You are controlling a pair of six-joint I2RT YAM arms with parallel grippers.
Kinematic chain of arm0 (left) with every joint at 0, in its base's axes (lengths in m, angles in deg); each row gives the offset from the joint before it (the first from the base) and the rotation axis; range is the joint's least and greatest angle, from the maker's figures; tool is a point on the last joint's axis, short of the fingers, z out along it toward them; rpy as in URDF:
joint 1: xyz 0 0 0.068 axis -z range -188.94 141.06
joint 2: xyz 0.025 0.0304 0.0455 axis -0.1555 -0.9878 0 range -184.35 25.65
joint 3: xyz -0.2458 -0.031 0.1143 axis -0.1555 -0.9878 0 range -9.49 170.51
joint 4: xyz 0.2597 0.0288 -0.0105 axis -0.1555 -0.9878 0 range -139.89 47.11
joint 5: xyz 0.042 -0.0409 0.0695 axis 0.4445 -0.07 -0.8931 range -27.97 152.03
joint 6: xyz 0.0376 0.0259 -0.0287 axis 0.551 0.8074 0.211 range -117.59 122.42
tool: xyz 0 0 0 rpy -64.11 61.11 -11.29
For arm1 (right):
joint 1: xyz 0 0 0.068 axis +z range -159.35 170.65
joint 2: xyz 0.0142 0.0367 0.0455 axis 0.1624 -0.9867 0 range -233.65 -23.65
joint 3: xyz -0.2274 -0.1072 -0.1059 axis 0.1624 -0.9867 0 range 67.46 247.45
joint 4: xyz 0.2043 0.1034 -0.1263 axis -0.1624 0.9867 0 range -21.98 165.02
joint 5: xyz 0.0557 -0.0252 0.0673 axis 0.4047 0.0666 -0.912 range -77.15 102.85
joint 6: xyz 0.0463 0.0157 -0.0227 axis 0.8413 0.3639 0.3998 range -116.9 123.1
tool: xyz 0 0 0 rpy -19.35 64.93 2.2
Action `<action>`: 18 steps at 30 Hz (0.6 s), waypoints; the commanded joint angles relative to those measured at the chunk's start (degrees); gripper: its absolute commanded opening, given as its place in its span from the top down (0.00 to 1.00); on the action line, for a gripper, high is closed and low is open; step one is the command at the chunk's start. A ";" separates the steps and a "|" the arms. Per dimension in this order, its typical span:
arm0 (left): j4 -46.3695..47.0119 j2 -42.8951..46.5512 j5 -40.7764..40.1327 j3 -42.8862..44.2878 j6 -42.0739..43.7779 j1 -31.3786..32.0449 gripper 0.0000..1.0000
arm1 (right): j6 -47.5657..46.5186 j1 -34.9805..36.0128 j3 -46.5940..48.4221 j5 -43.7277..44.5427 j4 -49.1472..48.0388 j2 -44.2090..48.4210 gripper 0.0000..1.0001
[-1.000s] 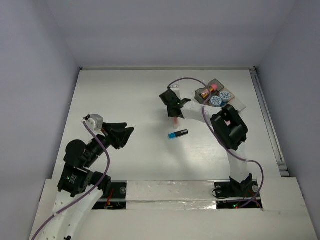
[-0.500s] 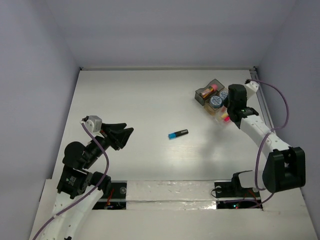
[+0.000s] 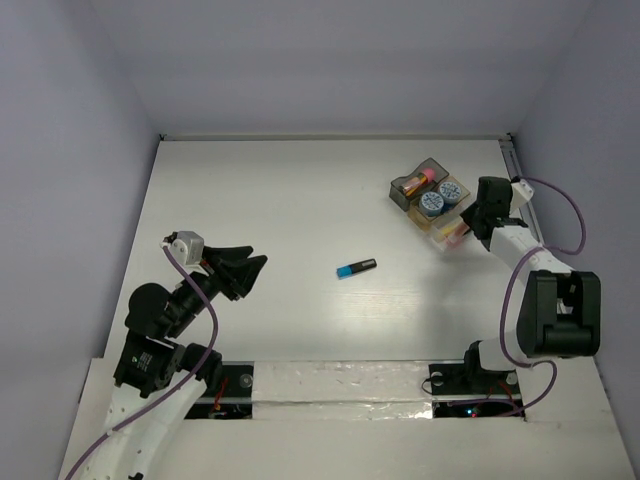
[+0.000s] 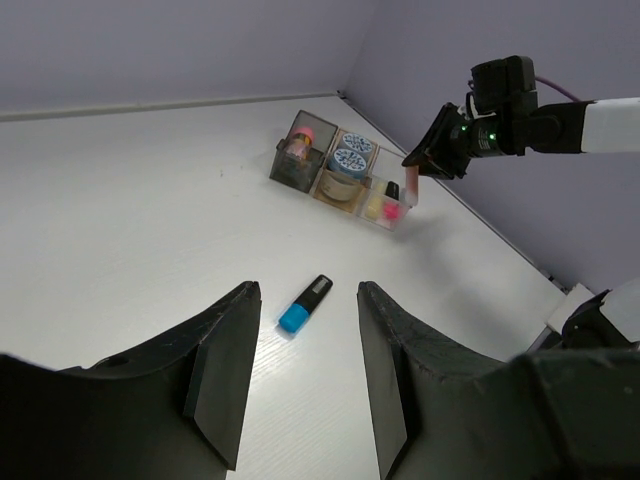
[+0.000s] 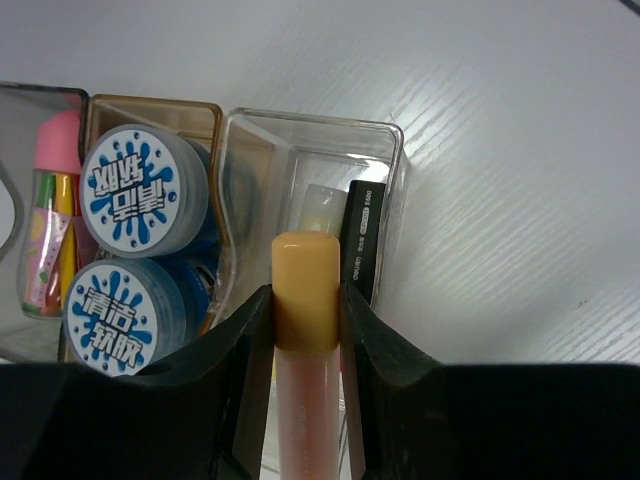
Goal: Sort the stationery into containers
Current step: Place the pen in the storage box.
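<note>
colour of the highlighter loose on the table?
The short highlighter is bright blue at one end, black at the other. Clearest in left wrist view.

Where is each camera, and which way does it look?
Top external: above and behind, looking down on the table; left arm and right arm show.
Left wrist: on the left arm, looking across at the blue highlighter and trays; its open jaws show.
Right wrist: on the right arm, looking down into the trays; its jaws pinch an orange-capped highlighter.
All see the trays.

A highlighter [image 3: 356,268] lies on the table [image 3: 250,200] left of the trays [image 3: 398,193].
</note>
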 commanded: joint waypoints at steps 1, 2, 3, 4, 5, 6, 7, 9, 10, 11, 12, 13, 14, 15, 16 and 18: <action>2.46 0.28 0.39 -0.09 0.35 -0.14 0.59 | 1.32 -0.77 2.67 -2.38 -3.75 -1.19 0.84; 2.46 0.28 0.39 -0.09 0.27 -0.14 0.59 | 1.58 -0.77 3.19 -2.47 -3.67 -1.98 0.84; 2.46 0.28 0.21 -0.09 0.27 -0.14 0.59 | 1.84 -1.29 3.37 -2.56 -3.93 -2.25 0.84; 2.37 0.28 0.21 -0.01 0.35 -0.14 0.59 | 2.11 -1.30 3.37 -2.82 -4.10 -2.51 0.83; 2.37 0.28 0.12 -0.01 0.27 -0.14 0.59 | 2.63 -1.30 3.46 -2.82 -4.19 -2.77 0.80; 2.37 0.28 0.12 -0.01 0.35 -0.14 0.59 | 2.90 -1.30 3.46 -2.82 -4.28 -2.86 0.70; 2.46 0.28 0.12 -0.01 0.35 -0.14 0.59 | 3.07 -1.30 3.37 -2.82 -4.45 -2.86 0.65; 2.46 0.20 0.12 -0.01 0.35 -0.14 0.59 | 2.99 -1.30 2.76 -3.17 -5.07 -2.43 0.52; 2.46 0.20 0.12 -0.01 0.35 -0.14 0.59 | 2.90 -1.30 2.58 -3.17 -5.07 -2.08 0.46; 2.46 0.11 0.12 -0.01 0.35 -0.14 0.59 | 2.38 -1.30 1.97 -3.26 -5.51 -1.12 0.41; 2.46 0.11 0.12 -0.01 0.35 -0.14 0.59 | 2.02 -1.30 1.79 -3.35 -5.68 -0.67 0.38; 2.46 0.11 0.21 -0.09 0.27 -0.14 0.59 | 1.67 -1.30 1.62 -3.43 -5.69 -0.23 0.37; 2.46 0.11 0.30 -0.09 0.35 -0.14 0.59 | 0.80 -1.30 1.61 -3.61 -5.60 0.21 0.32; 2.46 0.11 0.30 -0.09 0.35 -0.14 0.59 | 0.35 -1.30 1.61 -3.96 -5.34 0.65 0.30; 2.46 0.11 0.38 -0.09 0.35 -0.14 0.59 | -0.09 -1.30 1.53 -4.83 -5.07 1.61 0.29; 2.37 0.11 0.21 -0.09 0.35 -0.14 0.59 | -2.19 -0.78 0.83 -8.25 -5.77 3.02 0.46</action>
